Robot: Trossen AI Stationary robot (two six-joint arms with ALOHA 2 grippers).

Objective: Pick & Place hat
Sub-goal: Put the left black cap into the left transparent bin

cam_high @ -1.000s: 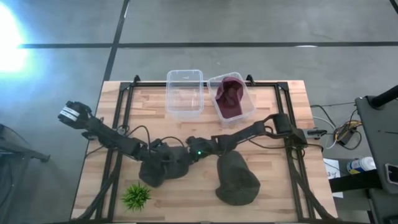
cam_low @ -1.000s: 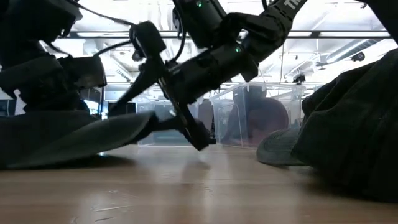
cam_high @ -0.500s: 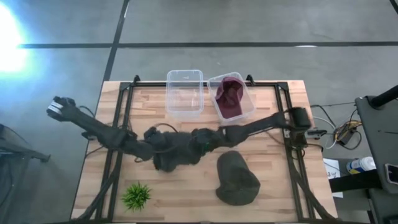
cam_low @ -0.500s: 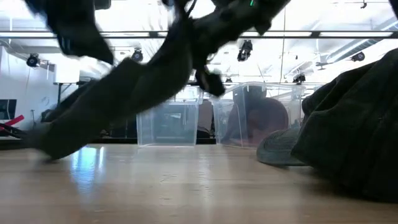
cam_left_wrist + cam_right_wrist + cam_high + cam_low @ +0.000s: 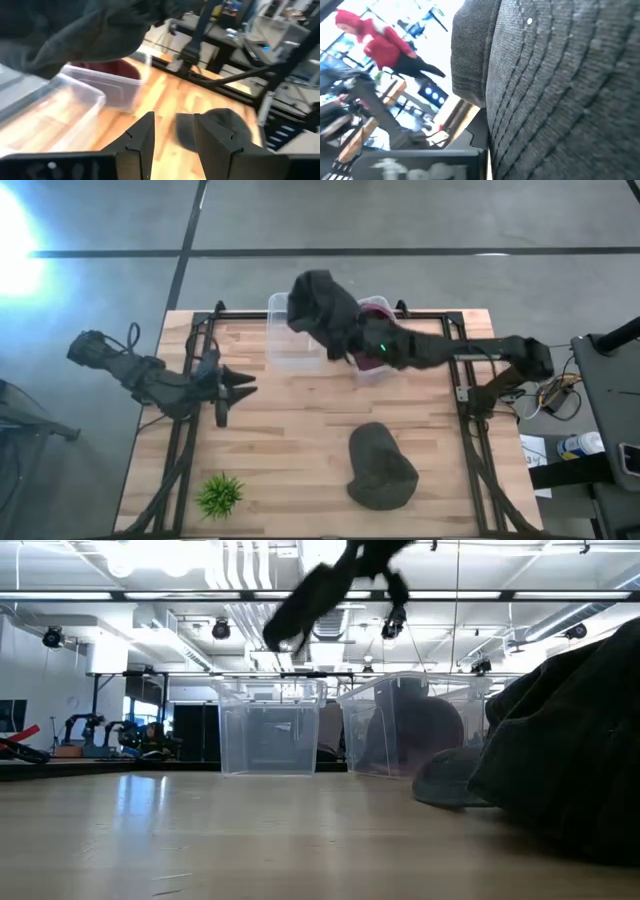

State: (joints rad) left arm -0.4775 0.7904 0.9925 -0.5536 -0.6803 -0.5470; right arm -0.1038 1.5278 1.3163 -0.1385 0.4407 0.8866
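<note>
A dark grey knitted hat (image 5: 318, 304) hangs in the air over the empty clear bin (image 5: 296, 342) at the table's far side; in the low view the hat (image 5: 312, 592) shows high above both bins. My right gripper (image 5: 352, 340) is shut on it, its fingers hidden under the cloth. My left gripper (image 5: 238, 395) stands open at the table's left, nothing between its fingers (image 5: 142, 142). A second dark hat (image 5: 381, 466) lies flat on the table, near right. My right gripper holds the dark grey hat (image 5: 560, 90), which fills its wrist view and hides the fingers, so the part held cannot be told. The arm reaches in from the table's right. The hat is lifted clear and droops slack over the clear bin.
A second clear bin (image 5: 392, 358) beside the empty one holds a maroon hat (image 5: 370, 332). A small green plant (image 5: 220, 495) sits at the near left. A black frame (image 5: 470, 420) runs along the table's edges. A person in red (image 5: 380, 40) is in the room beyond.
My right gripper has shut on the dark grey hat, lifted it off the table's middle and carried it up and toward the far edge, over the empty bin. My left gripper has come away from the hat and drawn back toward the table's left edge.
</note>
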